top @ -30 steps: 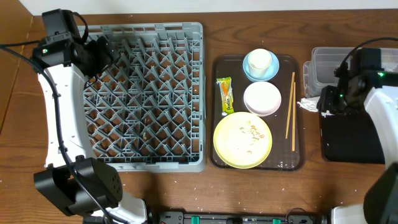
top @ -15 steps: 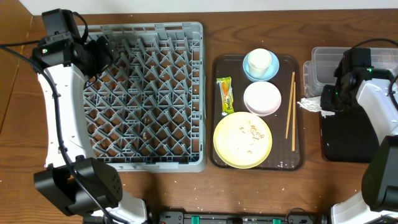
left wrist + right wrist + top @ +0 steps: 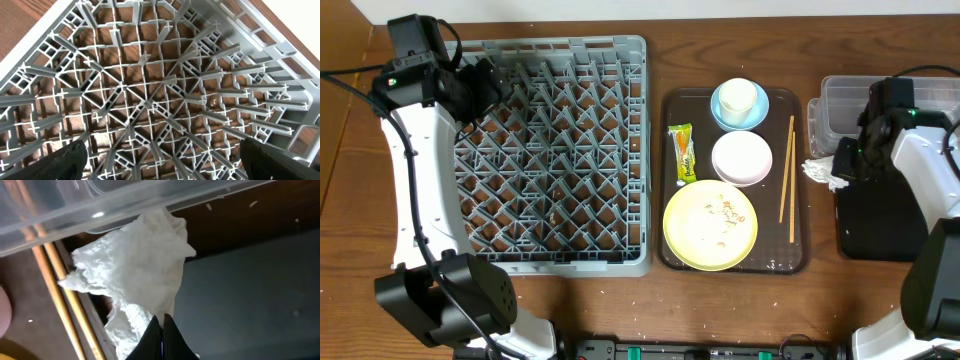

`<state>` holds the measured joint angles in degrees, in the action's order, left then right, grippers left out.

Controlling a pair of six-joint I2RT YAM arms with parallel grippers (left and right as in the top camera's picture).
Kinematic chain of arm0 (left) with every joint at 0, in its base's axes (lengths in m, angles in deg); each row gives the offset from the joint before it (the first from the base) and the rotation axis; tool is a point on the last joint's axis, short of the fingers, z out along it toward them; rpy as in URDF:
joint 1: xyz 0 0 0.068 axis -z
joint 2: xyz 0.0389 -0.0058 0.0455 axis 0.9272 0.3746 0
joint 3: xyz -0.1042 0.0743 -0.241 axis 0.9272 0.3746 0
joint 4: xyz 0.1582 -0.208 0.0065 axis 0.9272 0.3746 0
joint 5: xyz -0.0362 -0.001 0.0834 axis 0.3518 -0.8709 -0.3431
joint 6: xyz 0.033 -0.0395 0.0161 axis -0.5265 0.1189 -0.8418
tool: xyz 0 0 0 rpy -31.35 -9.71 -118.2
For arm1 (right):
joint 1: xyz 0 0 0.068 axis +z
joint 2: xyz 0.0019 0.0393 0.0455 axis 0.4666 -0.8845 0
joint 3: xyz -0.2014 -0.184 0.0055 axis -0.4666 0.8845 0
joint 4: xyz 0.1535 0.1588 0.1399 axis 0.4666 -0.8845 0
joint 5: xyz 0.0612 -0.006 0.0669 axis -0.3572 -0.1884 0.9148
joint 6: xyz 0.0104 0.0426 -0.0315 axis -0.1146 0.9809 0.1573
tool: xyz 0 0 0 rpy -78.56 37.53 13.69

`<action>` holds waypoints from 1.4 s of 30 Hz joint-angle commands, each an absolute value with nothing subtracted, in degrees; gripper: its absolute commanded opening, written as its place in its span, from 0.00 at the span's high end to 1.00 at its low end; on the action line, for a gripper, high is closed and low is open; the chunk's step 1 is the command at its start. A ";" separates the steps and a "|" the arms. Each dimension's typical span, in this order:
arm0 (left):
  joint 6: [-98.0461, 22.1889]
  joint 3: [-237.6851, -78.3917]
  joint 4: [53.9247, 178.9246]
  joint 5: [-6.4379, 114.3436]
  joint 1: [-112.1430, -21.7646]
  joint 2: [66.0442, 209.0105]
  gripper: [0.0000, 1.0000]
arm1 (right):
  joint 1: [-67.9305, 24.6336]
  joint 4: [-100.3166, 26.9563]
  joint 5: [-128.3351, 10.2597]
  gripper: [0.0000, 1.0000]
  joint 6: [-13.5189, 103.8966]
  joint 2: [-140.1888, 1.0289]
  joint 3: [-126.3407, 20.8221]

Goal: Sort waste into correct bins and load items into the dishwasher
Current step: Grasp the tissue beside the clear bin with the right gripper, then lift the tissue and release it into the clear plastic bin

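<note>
A crumpled white wrapper [image 3: 135, 270] lies between the clear ribbed bin [image 3: 100, 200] and the matte black bin [image 3: 250, 280]. My right gripper [image 3: 161, 322] is shut, pinching the wrapper's lower edge. From overhead the wrapper [image 3: 817, 170] sits left of the right gripper [image 3: 840, 168], just off the brown tray. The tray holds the yellow-green packet [image 3: 682, 152], the pale yellow plate [image 3: 710, 225] with crumbs, a white bowl [image 3: 741, 158], a cream cup in a blue bowl [image 3: 739, 100] and chopsticks [image 3: 786, 180]. My left gripper [image 3: 162, 155] hangs open over the grey dishwasher rack [image 3: 150, 85].
The brown tray [image 3: 665, 200] stands between the rack [image 3: 550, 150] and the two bins: the clear bin [image 3: 845, 100] behind, the black bin [image 3: 880, 215] in front. Chopsticks [image 3: 55, 290] run close beside the wrapper.
The right gripper's jaws have closed onto the wrapper, and the wrapper has bunched slightly toward the black bin. The left arm has not moved.
</note>
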<state>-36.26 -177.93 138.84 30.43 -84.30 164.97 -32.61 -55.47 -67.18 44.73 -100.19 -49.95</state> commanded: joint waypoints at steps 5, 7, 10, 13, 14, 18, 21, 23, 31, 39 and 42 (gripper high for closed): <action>-35.93 -177.78 138.99 29.91 -84.38 163.61 0.02 | -32.24 -55.62 -60.29 0.99 47.31 -97.59 -51.59; -35.93 -177.78 138.99 29.91 -84.38 163.61 0.02 | -32.26 -55.86 -57.47 0.99 46.59 -95.14 -53.47; -35.93 -177.78 138.99 29.91 -84.38 163.61 0.02 | -32.26 -56.08 -55.11 0.99 46.43 -91.32 -56.29; -35.93 -177.78 138.97 29.91 -84.38 163.61 0.02 | -32.30 -56.08 -53.28 0.99 45.98 -87.60 -58.98; -35.93 -177.78 138.97 29.91 -84.38 163.61 0.02 | -32.28 -56.01 -52.51 0.99 46.00 -85.98 -60.16; -35.93 -177.78 138.99 29.91 -84.38 163.61 0.02 | -32.33 -54.94 -52.23 0.99 45.95 -83.23 -62.34; -35.93 -177.78 138.97 29.91 -84.38 163.61 0.02 | -32.63 -52.73 -52.29 0.99 46.02 -82.90 -63.20; -35.93 -177.78 138.99 29.91 -84.38 163.61 0.02 | -33.51 -49.11 -53.98 0.98 46.04 -82.90 -63.44; -35.93 -177.78 138.99 29.91 -84.38 163.61 0.02 | -38.18 -34.44 -59.35 0.99 44.27 -83.10 -63.44; -35.93 -177.78 138.99 29.91 -84.38 163.61 0.02 | -39.80 -31.62 -59.33 0.99 41.30 -88.54 -63.44; -35.93 -177.78 138.99 29.91 -84.38 163.61 0.02 | -39.80 -30.02 -59.27 0.98 41.34 -93.07 -63.44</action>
<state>-36.26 -177.93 138.84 30.41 -84.30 164.97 -39.54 -30.61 -58.79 42.87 -88.32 -62.74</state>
